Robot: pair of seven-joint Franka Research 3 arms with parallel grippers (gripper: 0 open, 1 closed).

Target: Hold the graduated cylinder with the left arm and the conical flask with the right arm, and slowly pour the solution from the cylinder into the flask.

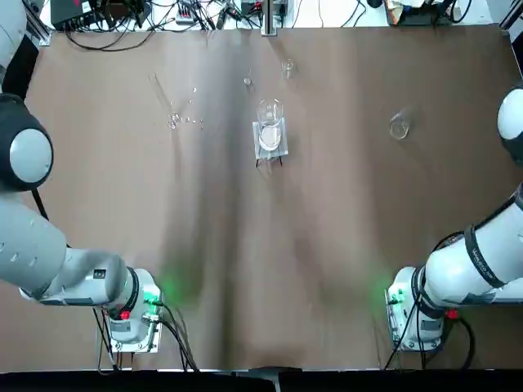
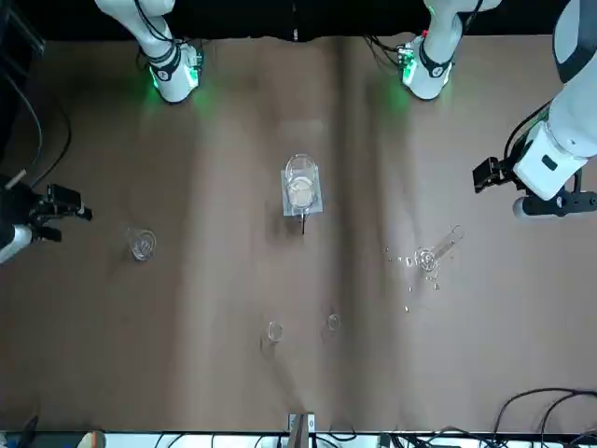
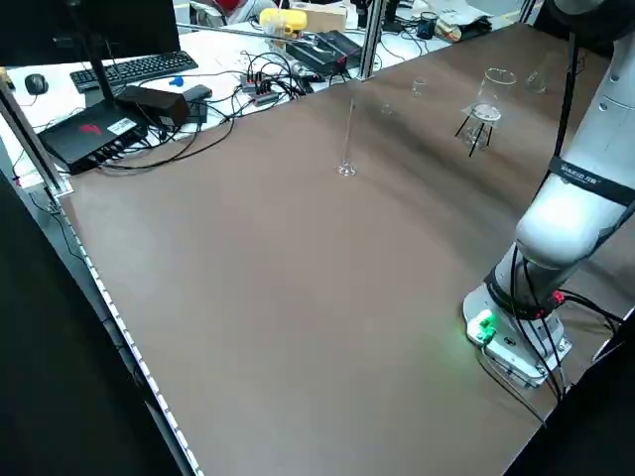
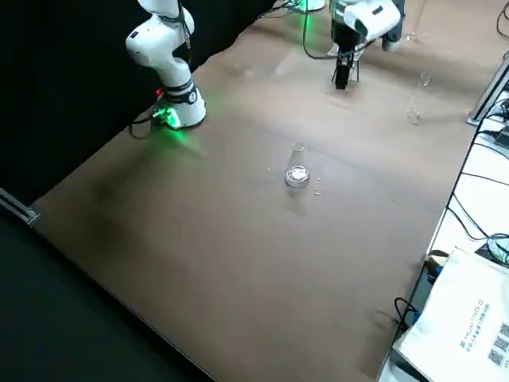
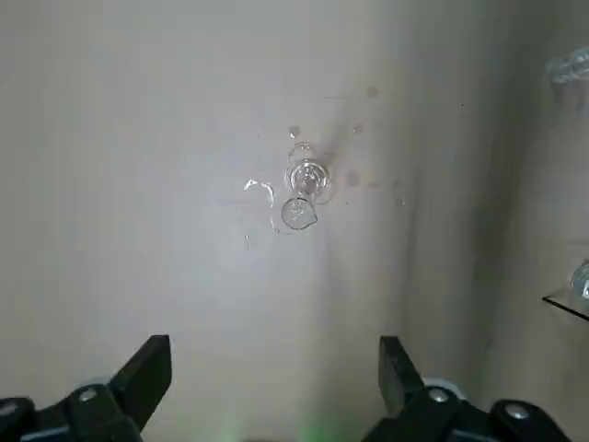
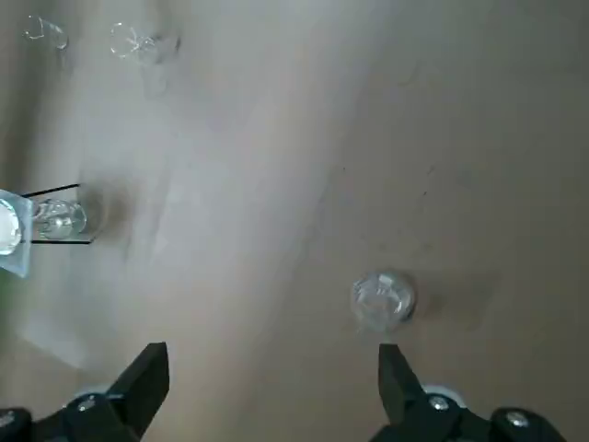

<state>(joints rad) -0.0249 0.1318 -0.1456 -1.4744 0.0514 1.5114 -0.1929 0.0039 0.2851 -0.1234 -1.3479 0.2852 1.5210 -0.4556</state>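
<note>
The top view shows a brown tabletop [image 1: 327, 245], smooth and faintly streaked with shine, with green light glowing on it beside both arm bases. Along its far edge runs a white desk with loose black cables [image 1: 122, 41], and a metal post [image 1: 268, 18] stands at about the middle of that edge. The left side view adds a monitor [image 3: 99, 30], a keyboard [image 3: 124, 69] and a mouse [image 3: 36, 83] on the desk. Dark panels border the tabletop's near side.

The graduated cylinder [image 1: 173, 118] stands upright on the left part of the tabletop, with drops of liquid [image 2: 436, 280] scattered around its foot. The conical flask [image 1: 399, 126] stands well apart on the right part. Between them is a clear beaker over a white disc [image 1: 270, 135] on a small stand [image 2: 302, 210]; two small glass cups [image 1: 288, 69] [image 2: 275, 331] sit nearer the desk. Broad stretches of tabletop run from the stand to the cylinder and to the flask, and another spans the near side between the arm bases.

The left gripper [image 5: 276, 343] is above the tabletop on the left, its fingers wide open and apart from the cylinder. The right gripper [image 6: 274, 350] is above the right side, its fingers also wide open, apart from the flask.
</note>
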